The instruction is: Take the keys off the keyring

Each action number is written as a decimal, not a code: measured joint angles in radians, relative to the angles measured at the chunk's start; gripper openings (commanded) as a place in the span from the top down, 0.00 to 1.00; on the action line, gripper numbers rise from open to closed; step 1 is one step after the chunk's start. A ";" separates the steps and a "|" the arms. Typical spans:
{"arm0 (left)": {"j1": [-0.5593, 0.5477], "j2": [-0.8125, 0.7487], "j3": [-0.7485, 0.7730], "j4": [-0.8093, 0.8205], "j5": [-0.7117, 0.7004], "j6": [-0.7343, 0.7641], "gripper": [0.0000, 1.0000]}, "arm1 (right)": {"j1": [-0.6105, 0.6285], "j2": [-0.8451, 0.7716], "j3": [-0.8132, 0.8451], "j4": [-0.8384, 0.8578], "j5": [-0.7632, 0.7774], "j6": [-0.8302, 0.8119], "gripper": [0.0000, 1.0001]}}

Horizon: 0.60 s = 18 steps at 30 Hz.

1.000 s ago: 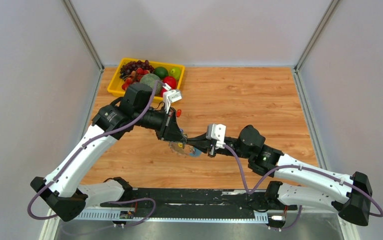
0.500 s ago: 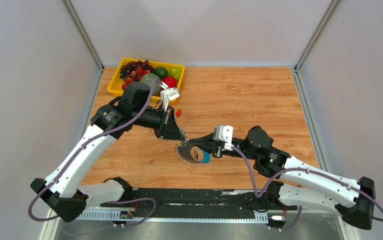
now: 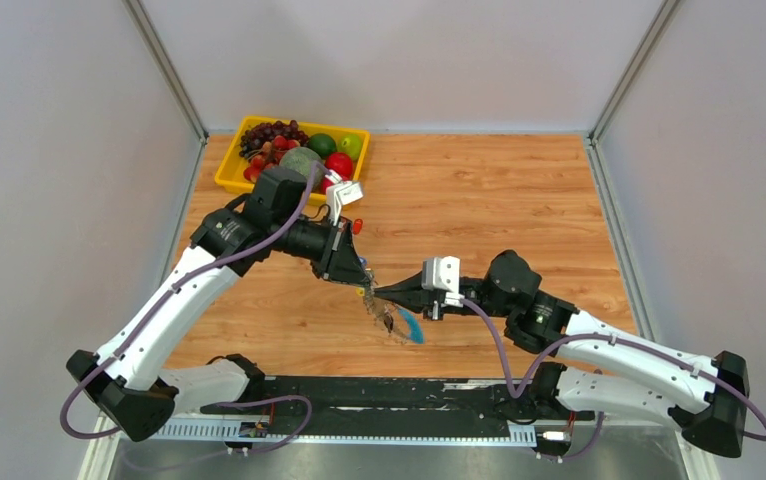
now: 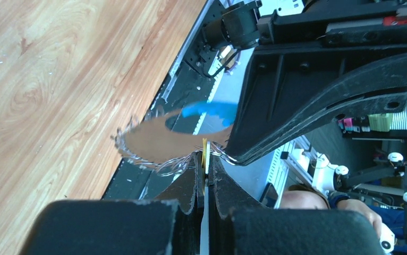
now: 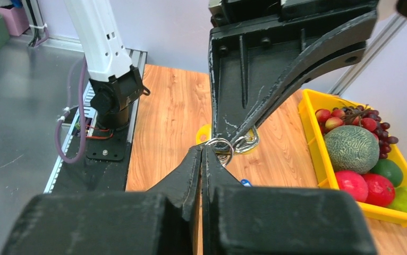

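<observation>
The keyring (image 3: 391, 320) hangs between both gripper tips above the table, motion-blurred, its blue strap (image 3: 412, 328) on the right side. My left gripper (image 3: 362, 284) is shut on a thin yellow tag (image 4: 205, 151) at the ring's top. My right gripper (image 3: 379, 292) is shut on a silver wire ring (image 5: 221, 142) right beside the left fingers (image 5: 276, 79). In the left wrist view the flat brown piece and its wire rings are smeared, with the blue strap (image 4: 208, 110) behind them. A few silver wire rings bunch at the left fingertips.
A yellow tray (image 3: 227, 172) of fruit stands at the back left, also seen in the right wrist view (image 5: 310, 133). A small red item (image 3: 357, 225) lies by the left wrist. A small blue tag (image 5: 245, 183) lies on the wood below the right gripper.
The right gripper has shut on the ring. The keyring, spread wide half a second ago, now hangs narrower and lower and is blurred. Both tips have drawn close together.
</observation>
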 measured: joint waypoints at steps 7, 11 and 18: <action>0.006 0.001 0.000 0.013 0.008 0.006 1.00 | 0.003 0.028 0.008 -0.017 -0.035 -0.010 0.70; 0.006 -0.003 0.001 0.012 0.003 0.024 1.00 | 0.003 0.021 0.008 -0.021 -0.032 -0.011 0.68; 0.009 -0.016 0.003 0.012 -0.002 0.037 1.00 | 0.003 0.011 0.008 -0.020 0.022 0.001 0.68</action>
